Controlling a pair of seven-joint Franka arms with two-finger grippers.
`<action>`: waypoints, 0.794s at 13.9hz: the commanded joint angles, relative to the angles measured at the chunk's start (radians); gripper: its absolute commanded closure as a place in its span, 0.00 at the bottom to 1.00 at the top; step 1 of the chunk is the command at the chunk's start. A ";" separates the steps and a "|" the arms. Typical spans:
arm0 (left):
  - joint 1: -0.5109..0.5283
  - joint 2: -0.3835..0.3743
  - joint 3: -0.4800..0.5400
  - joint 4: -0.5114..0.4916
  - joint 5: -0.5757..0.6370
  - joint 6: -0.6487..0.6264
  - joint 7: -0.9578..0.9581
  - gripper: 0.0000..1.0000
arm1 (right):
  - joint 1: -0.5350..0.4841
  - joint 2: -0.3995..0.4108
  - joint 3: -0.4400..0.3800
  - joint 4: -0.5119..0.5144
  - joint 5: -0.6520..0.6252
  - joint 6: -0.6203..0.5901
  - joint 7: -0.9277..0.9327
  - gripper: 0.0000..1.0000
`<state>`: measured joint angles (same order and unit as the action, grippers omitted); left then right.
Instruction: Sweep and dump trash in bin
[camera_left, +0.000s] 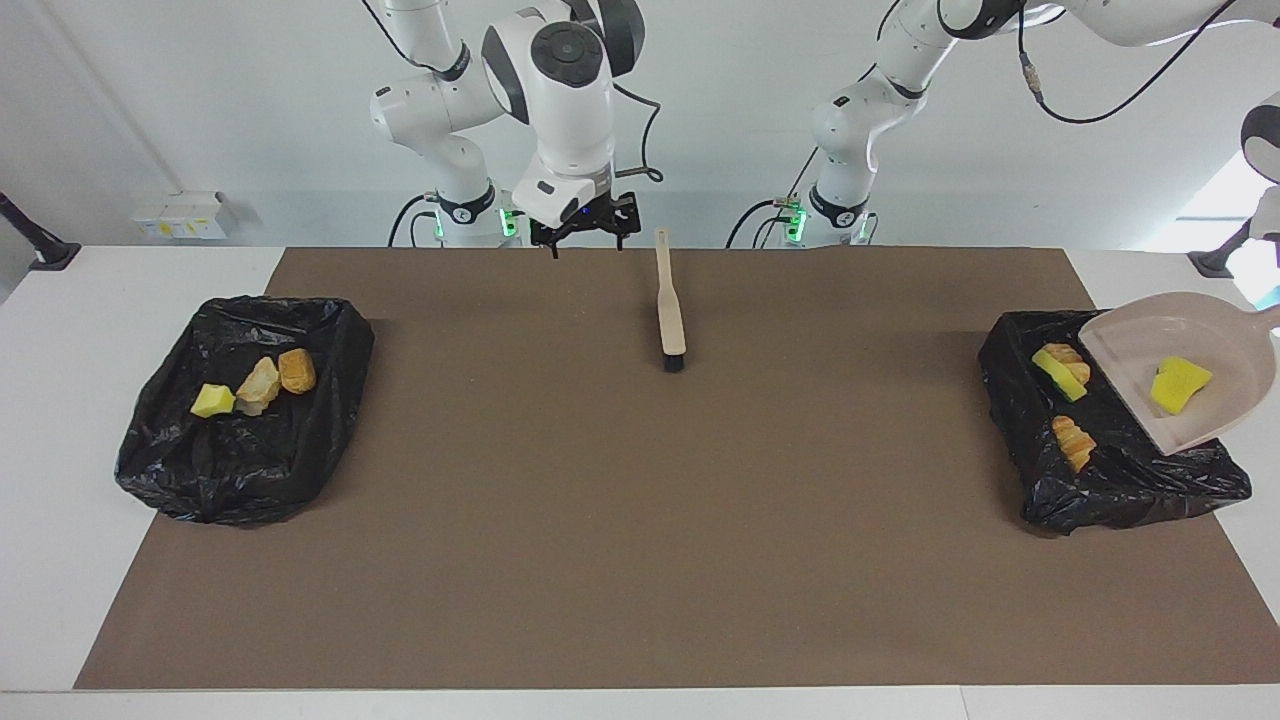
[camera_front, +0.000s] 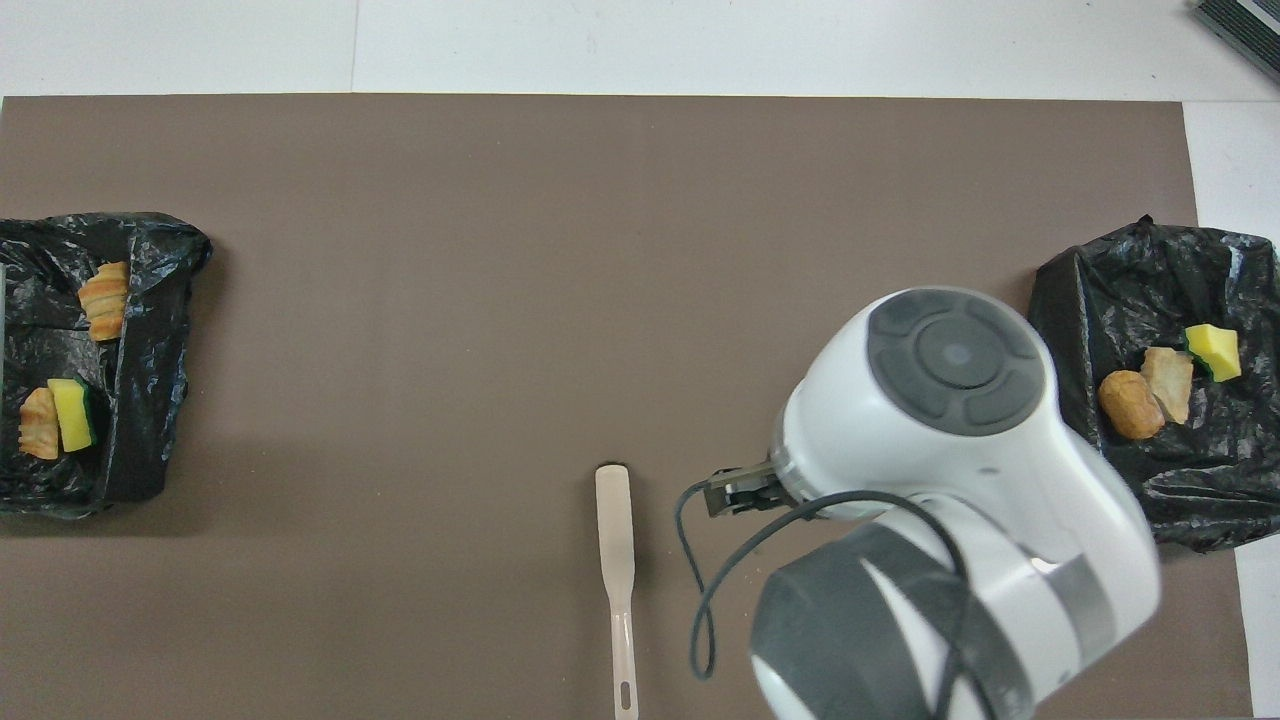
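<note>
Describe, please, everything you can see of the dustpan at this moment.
The dustpan is a pale beige scoop, plastic by its look, with a raised rim and a short handle running off the frame edge toward the left arm. It is held up, tilted mouth-down over the black bin bag at the left arm's end of the table. One yellow sponge bit lies in it. What grips the handle is out of view.

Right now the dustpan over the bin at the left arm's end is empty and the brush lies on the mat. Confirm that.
Not quite. The dustpan is tilted over that bin, but it is not empty: the facing view shows one yellow sponge piece in it. The brush does lie on the mat.
</note>
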<state>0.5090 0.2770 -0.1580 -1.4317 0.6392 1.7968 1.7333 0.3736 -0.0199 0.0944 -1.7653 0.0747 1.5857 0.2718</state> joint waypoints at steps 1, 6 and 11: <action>-0.052 0.001 0.011 0.004 0.104 0.015 0.052 1.00 | -0.106 0.014 0.013 0.085 -0.065 -0.044 -0.172 0.00; -0.145 0.002 0.011 0.002 0.250 0.024 0.065 1.00 | -0.273 0.021 0.013 0.133 -0.182 -0.036 -0.377 0.00; -0.178 -0.001 0.011 0.002 0.353 0.024 0.104 1.00 | -0.435 0.028 0.007 0.148 -0.167 -0.026 -0.364 0.00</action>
<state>0.3535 0.2780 -0.1622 -1.4323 0.9407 1.8114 1.8006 -0.0082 -0.0083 0.0908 -1.6486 -0.0875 1.5693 -0.0791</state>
